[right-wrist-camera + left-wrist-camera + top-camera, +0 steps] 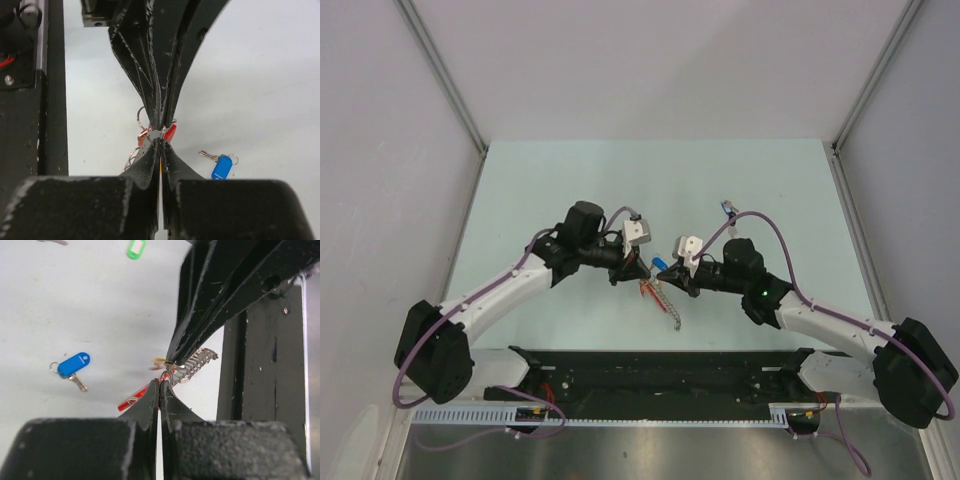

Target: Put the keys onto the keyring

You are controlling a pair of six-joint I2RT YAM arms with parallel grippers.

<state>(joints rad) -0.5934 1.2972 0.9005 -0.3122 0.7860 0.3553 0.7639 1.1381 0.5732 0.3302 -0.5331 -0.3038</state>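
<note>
My two grippers meet tip to tip above the table's middle. My left gripper [160, 383] is shut on the keyring [196, 363], pinching it by its metal ring; the silver coil hangs free and also shows in the top view [668, 306]. My right gripper [161, 142] is shut with a thin yellow sliver between its jaws. In the left wrist view this shows as a yellow-headed key [159, 360] at its tip, held against the keyring's wire rings [140, 118]. A blue-headed key [74, 365] lies loose on the table; it also shows in the right wrist view [221, 167].
A green-headed key [135, 248] lies farther off on the table. Something small lies just right of centre in the top view [726, 207]. A black rail [660, 370] runs along the near edge under the arms. Grey walls enclose the table.
</note>
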